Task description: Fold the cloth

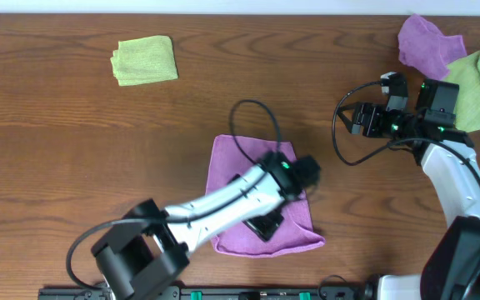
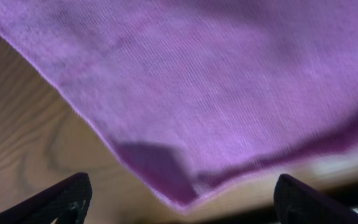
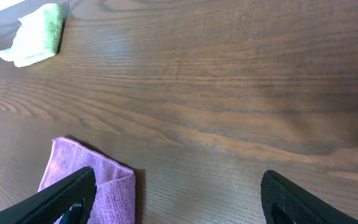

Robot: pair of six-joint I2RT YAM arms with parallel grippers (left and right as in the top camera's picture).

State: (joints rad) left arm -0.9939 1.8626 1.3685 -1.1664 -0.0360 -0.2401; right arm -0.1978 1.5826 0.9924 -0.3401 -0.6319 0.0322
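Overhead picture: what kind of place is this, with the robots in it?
Probably a robot lab workbench: a left arm and a right arm stand at a wooden table, with a purple cloth and a folded lime-green cloth laid out.

The overhead camera looks straight down from far on the whole desk (image 1: 73,150). The left wrist camera hangs very near over the cloth (image 2: 216,81), blurred. The right wrist camera looks low across the desk; all three views share the cloth
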